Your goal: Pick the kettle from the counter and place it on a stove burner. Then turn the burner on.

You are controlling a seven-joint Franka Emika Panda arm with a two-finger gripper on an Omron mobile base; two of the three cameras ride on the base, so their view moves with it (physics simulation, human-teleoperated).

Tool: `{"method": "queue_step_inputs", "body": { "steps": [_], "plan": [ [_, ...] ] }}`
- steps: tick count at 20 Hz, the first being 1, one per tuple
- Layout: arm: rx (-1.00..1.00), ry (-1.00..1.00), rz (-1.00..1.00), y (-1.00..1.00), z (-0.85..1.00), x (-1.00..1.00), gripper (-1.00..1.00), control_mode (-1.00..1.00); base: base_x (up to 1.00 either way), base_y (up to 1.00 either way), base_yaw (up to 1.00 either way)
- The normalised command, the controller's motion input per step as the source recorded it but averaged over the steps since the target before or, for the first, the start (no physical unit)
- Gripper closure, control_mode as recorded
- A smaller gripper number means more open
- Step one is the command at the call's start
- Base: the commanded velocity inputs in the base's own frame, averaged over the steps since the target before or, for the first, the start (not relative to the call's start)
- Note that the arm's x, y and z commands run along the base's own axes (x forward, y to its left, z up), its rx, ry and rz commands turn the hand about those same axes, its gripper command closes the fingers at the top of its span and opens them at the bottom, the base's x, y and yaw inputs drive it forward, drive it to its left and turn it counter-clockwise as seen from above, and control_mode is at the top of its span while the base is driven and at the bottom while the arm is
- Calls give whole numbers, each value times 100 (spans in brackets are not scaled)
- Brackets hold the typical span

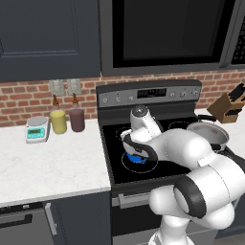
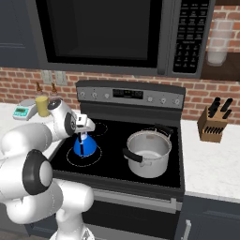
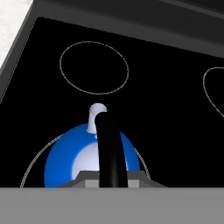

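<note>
Claw [image 2: 84, 127] sits right over the kettle [image 2: 85, 146], at the top of its black handle [image 3: 109, 148]; fingertips hidden behind the handle in the hand view, so I cannot tell whether it's clamped on or already let go. Kettle is on the stove's black glass, inside the big front-left stove burner [image 2: 70, 159] ring, at about 9 o'clock from the silver pot [image 2: 149, 153]. Hand view shows the blue body centred in the ring, white spout [image 3: 96, 117] pointing to 12 o'clock toward the smaller ring [image 3: 94, 67] behind. Can't confirm the base is fully down on the glass; it looks seated from the right base view. Judgement: placement is basically done, the knob step is left. Risks: if the claw lifts off without fully parting, the thin handle could snag and tip or drag the kettle off the ring. Knobs [image 2: 94, 95] on the back panel are small and close together, so picking the wrong one lights a different burner. Arm sweeping back to the panel passes over the kettle and could clip it. Surface [image 1: 48, 165] to the left plays no part now.
</note>
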Motion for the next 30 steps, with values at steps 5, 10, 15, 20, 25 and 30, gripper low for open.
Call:
{"method": "queue_step_inputs", "body": {
  "steps": [5, 10, 15, 20, 25, 30],
  "plan": [
    [-1, 2, 0, 0, -4, 0, -100, -100, 0, 0, 0],
    [0, 0, 0, 0, 0, 0, -100, -100, 0, 0, 0],
    [0, 0, 0, 0, 3, 0, -100, -100, 0, 0, 0],
    [0, -10, 0, 0, 28, 0, -100, -100, 0, 0, 0],
    [0, -24, 0, 2, 65, 0, -100, -100, 0, 0, 0],
    [-1, -37, 0, 45, 67, 15, -100, -100, 0, 0, 0]
  ]
}}
